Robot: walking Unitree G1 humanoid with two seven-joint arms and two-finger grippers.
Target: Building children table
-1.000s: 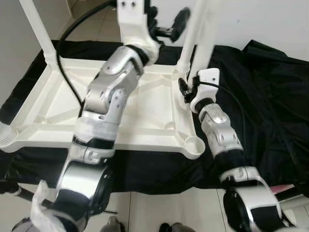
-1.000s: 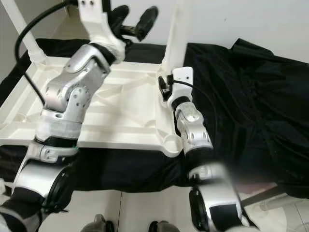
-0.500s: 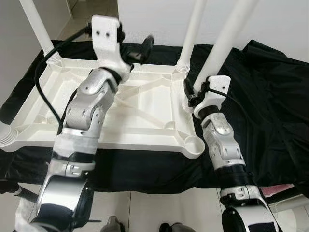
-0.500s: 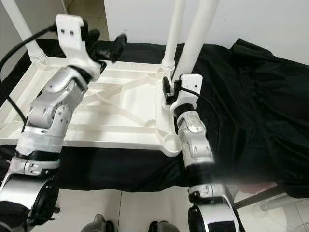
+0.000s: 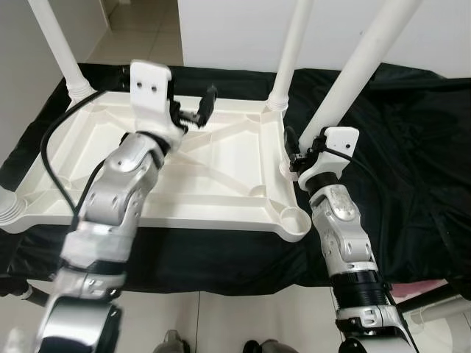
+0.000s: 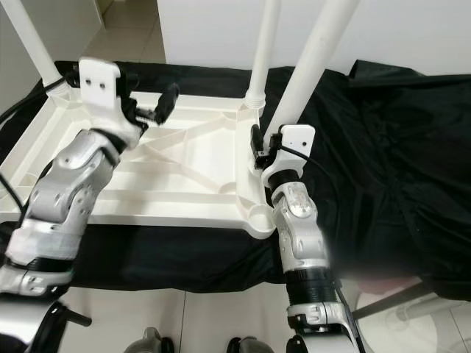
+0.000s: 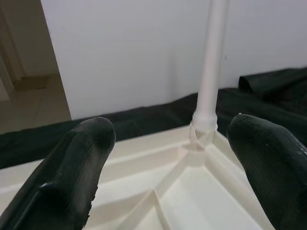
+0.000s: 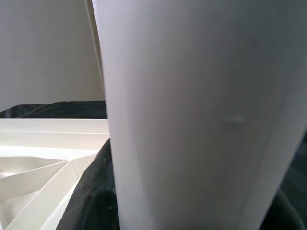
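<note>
A white plastic table top (image 5: 221, 169) lies upside down on a black cloth. Upright legs stand in its far left corner (image 5: 57, 48) and far right corner (image 5: 292, 51). My right gripper (image 5: 294, 149) is shut on the lower end of a third white leg (image 5: 360, 70), which leans to the right beside the top's right edge. The near right socket (image 5: 297, 218) holds no leg. My left gripper (image 5: 193, 112) hovers open over the top's far middle. In the left wrist view its fingers (image 7: 72, 163) frame the far right leg (image 7: 211, 72).
The black cloth (image 5: 412, 147) spreads wide to the right over a raised work table. A ribbed white piece (image 5: 9, 206) sits at the near left corner. Pale tiles (image 5: 243, 316) lie in front of me, a white wall stands behind, and something pink (image 5: 434, 283) shows at the lower right.
My left arm has come down and leftward, bringing its open gripper lower, though still well above the table top. The held leg now leans further right.
</note>
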